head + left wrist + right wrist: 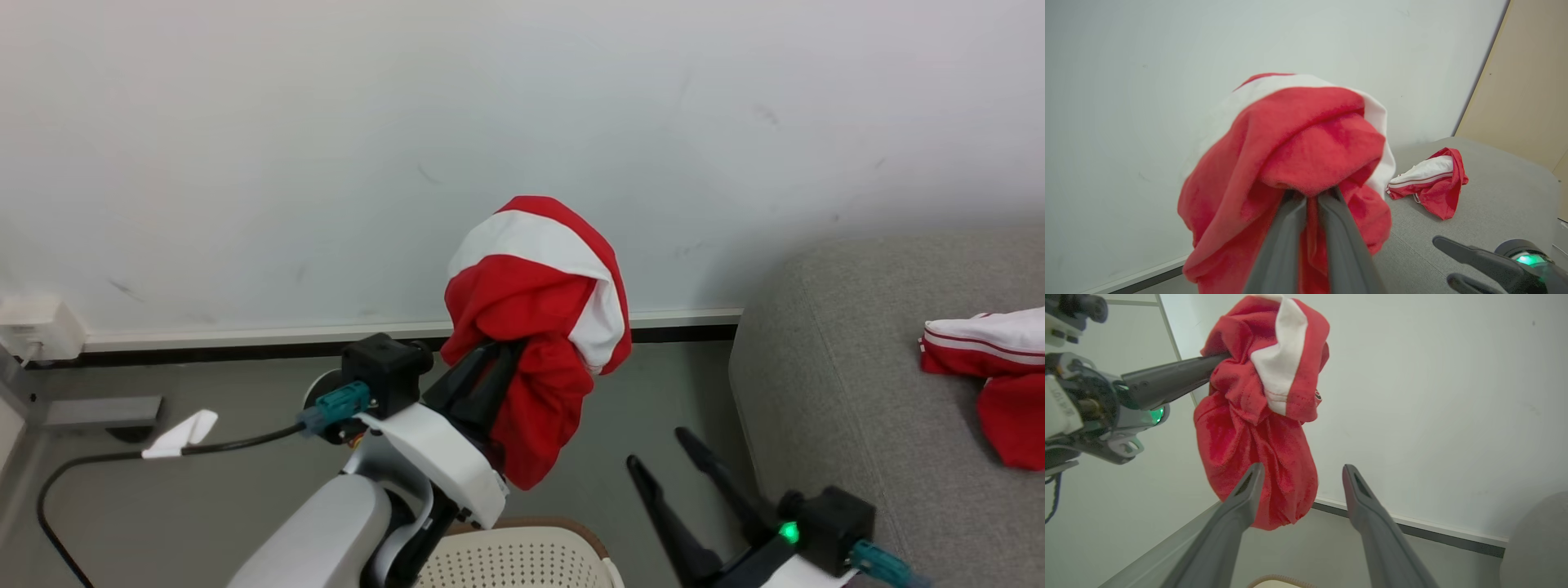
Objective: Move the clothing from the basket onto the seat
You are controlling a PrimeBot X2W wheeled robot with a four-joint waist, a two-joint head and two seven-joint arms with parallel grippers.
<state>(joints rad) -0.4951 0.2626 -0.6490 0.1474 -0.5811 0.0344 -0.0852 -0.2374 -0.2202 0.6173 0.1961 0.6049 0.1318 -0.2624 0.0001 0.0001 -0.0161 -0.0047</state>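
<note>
Head view, A: left gripper (498, 353) clamped tight on the held garment (535, 286), a red bundle with a white panel. It is bunched over the fingertips, its tail hanging straight down. It is up in the air, clear of the basket (522, 559), whose rim shows at the bottom edge beside the left arm.

B: Where does the seat (849, 384) lie from that grip?

A: To the robot's right, well apart, with bare floor (669, 384) between. Left wrist view agrees: grey cushion right of the bundle, second garment (1429, 183) crumpled on it.

B: Right gripper (657, 449)?

A: Jaws spread wide, nothing in them, low between the bundle and the seat's near edge. Nearer the seat than the left, but empty.

B: So the carry is the right arm's.

A: My reading too: hold the bundle here with the left while the right closes on it, then let go. Risk: the hanging tail is the low point and may catch the seat's rounded edge on a low pass.
</note>
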